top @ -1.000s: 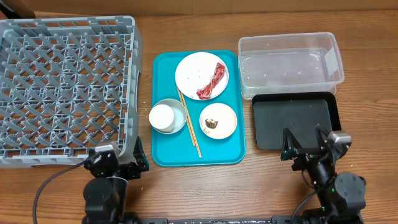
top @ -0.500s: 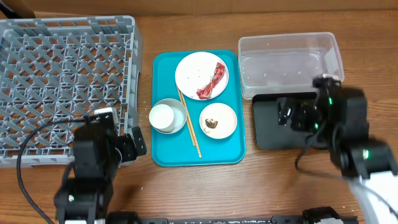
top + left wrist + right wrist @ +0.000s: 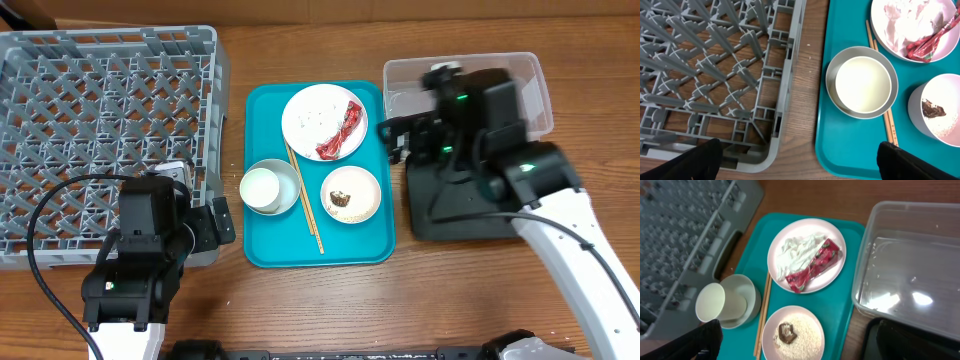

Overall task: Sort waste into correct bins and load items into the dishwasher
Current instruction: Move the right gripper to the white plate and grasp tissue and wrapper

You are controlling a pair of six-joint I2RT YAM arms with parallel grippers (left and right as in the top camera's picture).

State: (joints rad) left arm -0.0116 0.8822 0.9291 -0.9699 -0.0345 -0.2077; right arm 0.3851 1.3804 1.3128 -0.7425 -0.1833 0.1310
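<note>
A large white plate (image 3: 308, 112) on the teal tray holds a red-and-white wrapper (image 3: 340, 130) and crumpled white paper (image 3: 795, 252). A small plate (image 3: 362, 192) holds rice (image 3: 802, 335) and a brown lump (image 3: 786, 332). A small cup (image 3: 261, 188) lies in a white bowl (image 3: 285, 175), and the chopsticks (image 3: 305, 205) lie beside them. The grey dish rack (image 3: 100, 130) is at the left. The clear tub (image 3: 530, 90) and black tray (image 3: 460, 215) are at the right. My left gripper (image 3: 218, 222) is open by the rack's front right corner. My right gripper (image 3: 395, 140) is open above the teal tray's right edge.
The teal serving tray (image 3: 318, 250) lies between the rack and the bins. Bare wooden table (image 3: 400, 300) runs along the front. My right arm (image 3: 540, 190) reaches over the black tray and the tub's left end. A cable (image 3: 45, 215) loops behind my left arm.
Both arms have moved away from the front edge. The right gripper swung left over the black tray towards the teal tray. The left gripper turned at the rack's corner.
</note>
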